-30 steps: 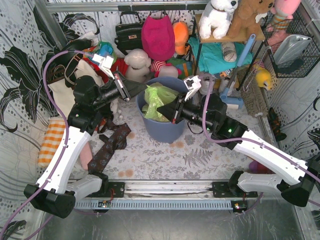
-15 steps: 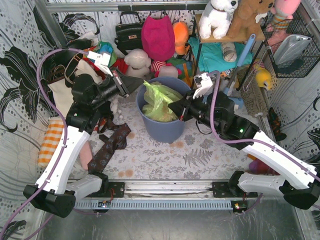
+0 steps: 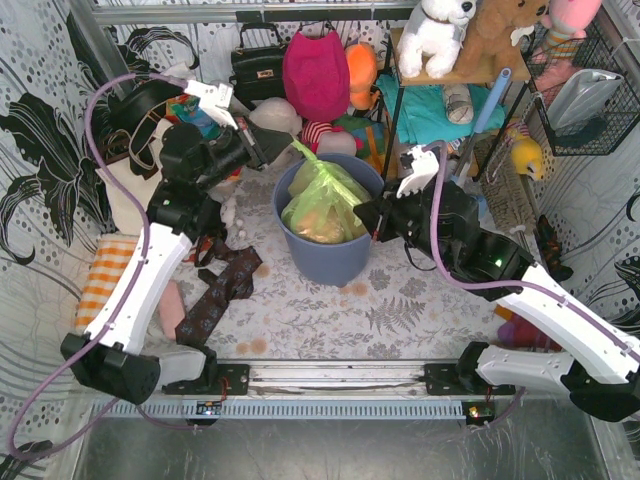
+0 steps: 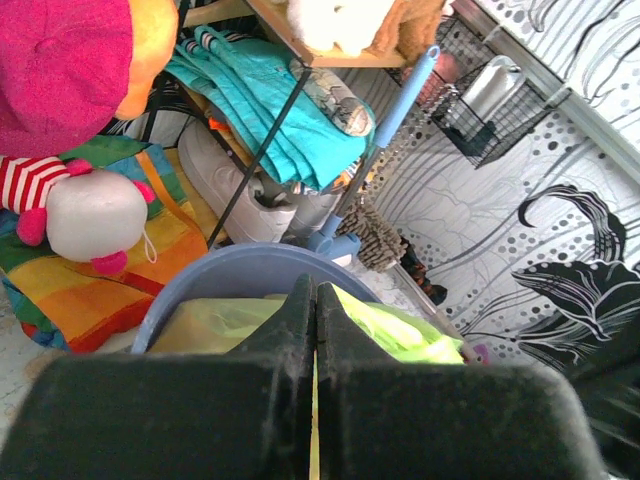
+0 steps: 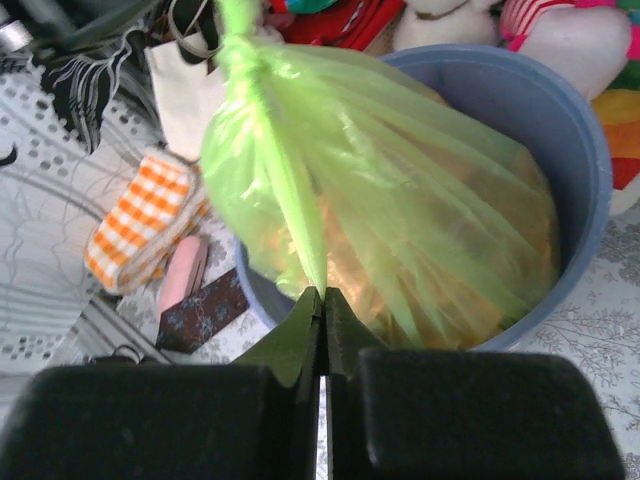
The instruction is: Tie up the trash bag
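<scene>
Top external view: we see the trash bag [image 3: 322, 205], thin glossy lime-green plastic, sitting in a round blue-grey bin [image 3: 335, 262] at the middle of the table. Its body bulges above the rim, and brownish crumpled waste shows through the film. The bag's top is drawn into two taut strands that run apart. One thin strand climbs up and left to the left gripper [image 3: 272, 150], whose black jaws are pressed together on it. The other runs right to the right gripper [image 3: 362, 213], just beside the bin's right rim, with its jaws likewise clamped on the plastic.

From the right wrist we see the wedge-shaped fingers [image 5: 295, 345] meeting tip to tip and pinching a narrow pleated band of film. The band rises to a twisted, rope-like neck at the upper left. Below it the stretched plastic fans out in fine straight creases over the bag's rounded side, with the bin's smooth wall curving behind.

From the left wrist we see matte black fingers [image 4: 290, 330] lying flat against each other, a sliver of yellow-green film in the seam between them. Beyond the tips lie crinkled green plastic and the bin's rounded rim.

The table cover [image 3: 400, 315] is pale fabric printed with grey ferns. A folded orange-and-white checked cloth [image 3: 105, 280] lies well to the left of the bin.
</scene>
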Robot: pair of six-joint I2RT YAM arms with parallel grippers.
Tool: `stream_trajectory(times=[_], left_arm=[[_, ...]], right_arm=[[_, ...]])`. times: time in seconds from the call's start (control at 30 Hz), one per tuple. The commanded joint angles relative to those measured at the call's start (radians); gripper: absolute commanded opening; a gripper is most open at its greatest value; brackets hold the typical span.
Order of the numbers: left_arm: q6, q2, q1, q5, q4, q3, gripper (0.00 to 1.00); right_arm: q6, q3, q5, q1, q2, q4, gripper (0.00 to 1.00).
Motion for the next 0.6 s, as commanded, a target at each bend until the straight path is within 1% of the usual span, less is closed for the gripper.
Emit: stream_trajectory(times=[0.0,0.13,0.23,0.4,0.5,0.57], left_arm=[[0.035,0.068,0.009,-0.078,0.142,0.032,0.0],[0.005,0.132,0.01,-0.02,0.269,0.02,0.0],[-0.026,0.193,0.008,0.068,0.365,0.046,0.0],[-0.09,0.28,0.002,0.187,0.59,0.062,0.0],[-0.121,0.352,-0.002,0.247,0.665,0.095,0.0],[-0.136,0.391,-0.007,0.262,0.7,0.11,0.0]], right_arm=[[-0.042,-0.019,-0.189,-0.001,-0.05,0.011,0.0],[-0.031,-0.03,-0.415,-0.002,-0.027,0.03,0.0],[-0.01,-0.055,-0.522,-0.001,-0.006,0.059,0.0],[0.037,-0.117,-0.6,-0.001,0.015,0.14,0.0],[0.057,-0.15,-0.639,-0.002,0.03,0.198,0.0],[0.067,-0.168,-0.657,-0.001,0.041,0.224,0.0]])
